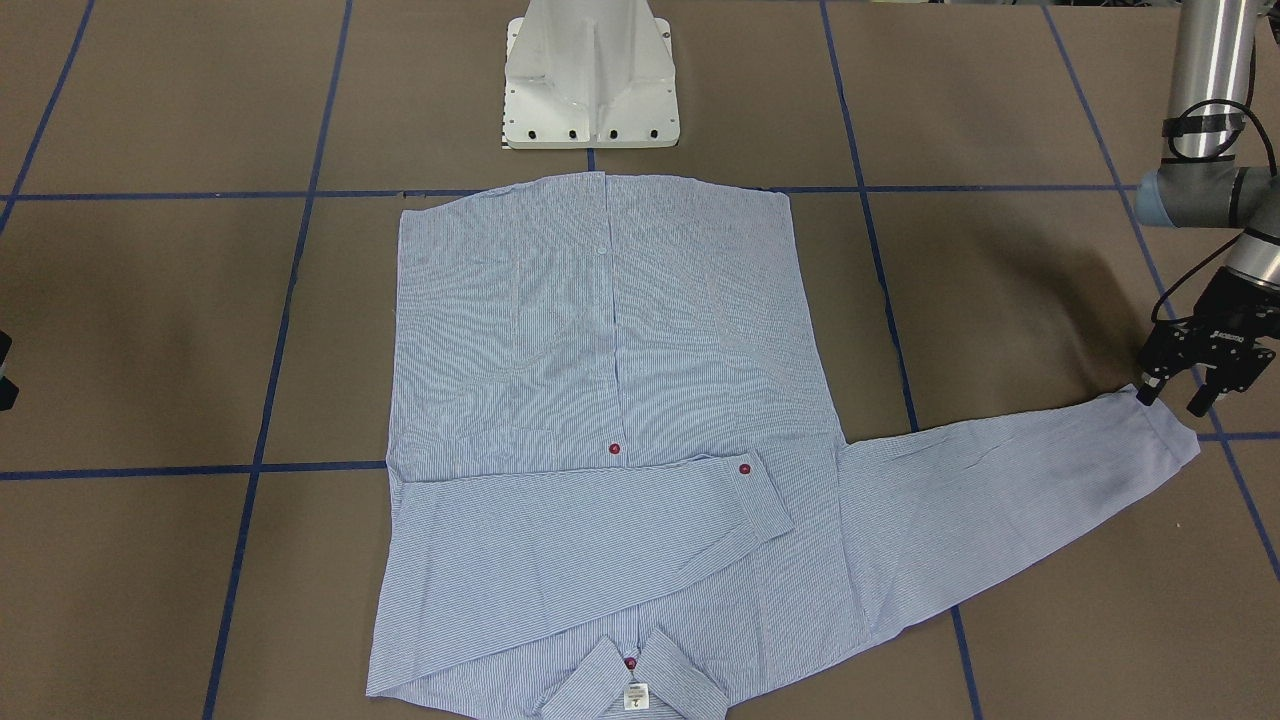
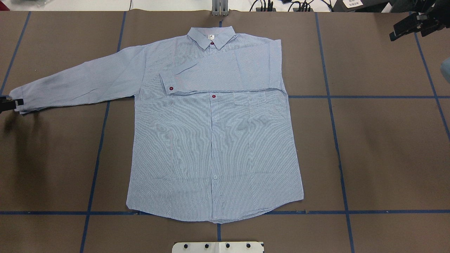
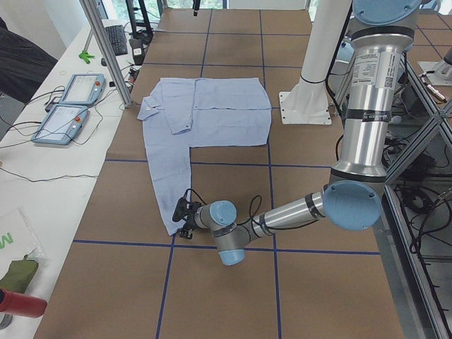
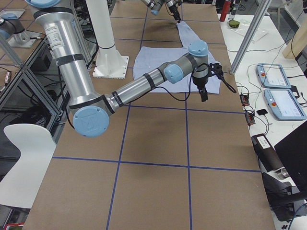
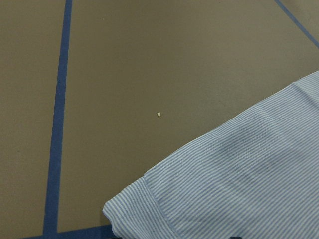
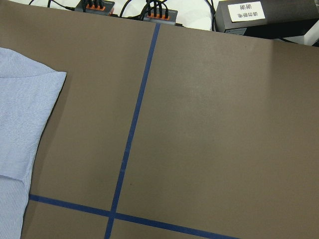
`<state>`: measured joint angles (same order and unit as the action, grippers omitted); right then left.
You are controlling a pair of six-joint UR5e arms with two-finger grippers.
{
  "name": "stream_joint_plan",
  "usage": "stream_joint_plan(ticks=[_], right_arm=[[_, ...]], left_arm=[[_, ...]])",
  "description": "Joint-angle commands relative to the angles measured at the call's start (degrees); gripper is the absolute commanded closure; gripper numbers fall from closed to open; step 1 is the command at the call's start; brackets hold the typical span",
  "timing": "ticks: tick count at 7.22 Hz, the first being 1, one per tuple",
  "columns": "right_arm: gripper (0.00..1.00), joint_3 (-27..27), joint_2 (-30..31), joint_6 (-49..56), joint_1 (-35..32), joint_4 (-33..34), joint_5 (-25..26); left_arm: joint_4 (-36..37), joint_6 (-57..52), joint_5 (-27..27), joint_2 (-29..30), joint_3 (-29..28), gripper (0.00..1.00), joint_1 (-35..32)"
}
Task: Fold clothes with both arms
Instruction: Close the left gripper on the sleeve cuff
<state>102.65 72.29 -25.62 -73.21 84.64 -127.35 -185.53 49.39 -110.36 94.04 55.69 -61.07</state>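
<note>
While the left gripper (image 1: 1173, 400) hangs with jaws spread, empty, beside the shirt (image 1: 600, 400) cuff (image 1: 1168, 435), the right gripper (image 2: 409, 25) jaws stand wide open.

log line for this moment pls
shirt flat | one sleeve folded across chest | left gripper open at other cuff | right gripper off shirt

- Brown paper-covered table (image 2: 386, 151): wide open surface on the robot's right of the light blue striped shirt (image 2: 214, 147).
- Outstretched sleeve (image 2: 81, 82) crosses the left half, with open surface on either side.
- White pedestal base (image 1: 590, 80) stands near the hem.
- Silver aluminium post (image 2: 219, 7) and black cables (image 2: 267, 5) line the far edge.
</note>
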Motion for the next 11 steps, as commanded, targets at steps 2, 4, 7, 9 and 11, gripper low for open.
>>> stream_joint_plan(ticks=[2, 4, 7, 9, 11], right_arm=[[0.00, 0.0, 0.1, 0.0, 0.0, 0.0, 0.0], [0.00, 0.0, 0.1, 0.0, 0.0, 0.0, 0.1], [0.00, 0.0, 0.4, 0.1, 0.0, 0.0, 0.1], [0.00, 0.0, 0.4, 0.1, 0.0, 0.0, 0.8], [0.00, 0.0, 0.4, 0.1, 0.0, 0.0, 0.8]], left_arm=[[-0.1, 0.0, 0.1, 0.1, -0.1, 0.22, 0.7], [-0.1, 0.0, 0.1, 0.1, -0.1, 0.27, 0.8], [0.0, 0.0, 0.1, 0.4, -0.1, 0.32, 0.9], [0.0, -0.1, 0.1, 0.4, -0.1, 0.32, 1.5], [0.0, -0.1, 0.1, 0.4, -0.1, 0.34, 1.7]])
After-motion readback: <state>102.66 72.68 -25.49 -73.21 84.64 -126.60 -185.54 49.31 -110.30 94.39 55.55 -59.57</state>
